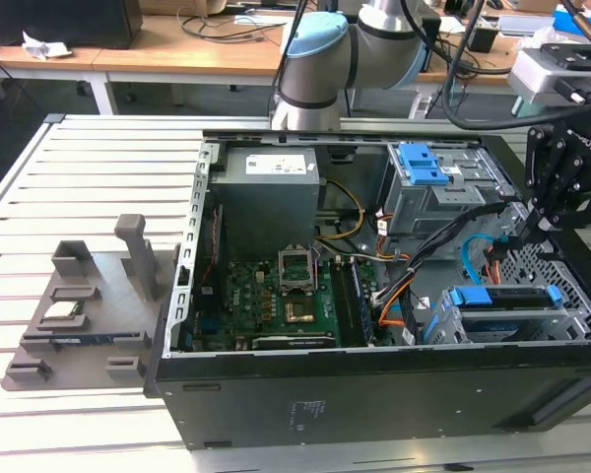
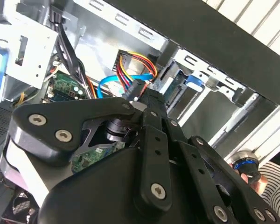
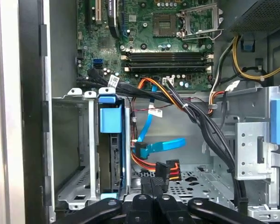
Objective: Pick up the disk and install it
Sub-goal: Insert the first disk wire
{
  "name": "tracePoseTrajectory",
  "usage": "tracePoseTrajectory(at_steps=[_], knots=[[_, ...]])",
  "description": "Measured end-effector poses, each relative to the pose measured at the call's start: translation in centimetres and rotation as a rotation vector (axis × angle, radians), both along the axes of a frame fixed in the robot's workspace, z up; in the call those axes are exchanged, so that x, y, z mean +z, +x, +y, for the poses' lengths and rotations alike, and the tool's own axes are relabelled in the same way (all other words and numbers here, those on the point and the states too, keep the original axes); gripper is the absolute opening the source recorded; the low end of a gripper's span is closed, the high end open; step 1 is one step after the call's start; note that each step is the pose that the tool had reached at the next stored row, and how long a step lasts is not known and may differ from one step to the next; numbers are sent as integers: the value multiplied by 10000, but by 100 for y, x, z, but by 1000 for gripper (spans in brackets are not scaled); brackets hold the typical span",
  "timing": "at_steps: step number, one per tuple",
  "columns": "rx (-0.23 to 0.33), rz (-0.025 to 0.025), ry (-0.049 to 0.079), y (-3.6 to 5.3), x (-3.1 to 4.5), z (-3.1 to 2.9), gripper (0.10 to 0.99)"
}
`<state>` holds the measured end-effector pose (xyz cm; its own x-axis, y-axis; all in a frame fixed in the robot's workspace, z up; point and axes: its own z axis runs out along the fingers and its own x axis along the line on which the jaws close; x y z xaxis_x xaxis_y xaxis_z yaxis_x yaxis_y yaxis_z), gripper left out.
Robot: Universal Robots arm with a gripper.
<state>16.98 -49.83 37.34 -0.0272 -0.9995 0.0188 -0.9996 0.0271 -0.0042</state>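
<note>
Gripper hangs inside the open case, fingers drawn together on the power plug with its red, yellow and black wires. Just beside the fingertips runs a blue cable. Next to the gripper stands the drive cage, and the disk in its blue bracket sits edge-on in one slot. Farther off lies the motherboard.

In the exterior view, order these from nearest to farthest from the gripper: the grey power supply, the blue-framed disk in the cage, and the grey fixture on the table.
From the gripper:
1. Disk, in the drive cage just below it.
2. Power supply, across the case toward the exterior view's left.
3. Grey fixture, outside the case at the far left.
</note>
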Motion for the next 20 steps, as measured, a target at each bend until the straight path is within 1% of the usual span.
tracePoseTrajectory(at_steps=[2,5,7,13,15,16,17,19,20], knots=[[-1,0,0,-1,-17,31,106],[-1,0,-4,-5,-50,97,106],[-9,0,-5,-22,-68,130,106],[-9,0,-11,-23,-70,131,114],[-9,0,-12,-23,-70,131,235],[-9,0,-12,-23,-70,131,235],[-8,0,-12,-23,-70,131,302],[-8,0,-15,-23,-70,131,302],[-9,0,-60,-24,-81,132,302]])
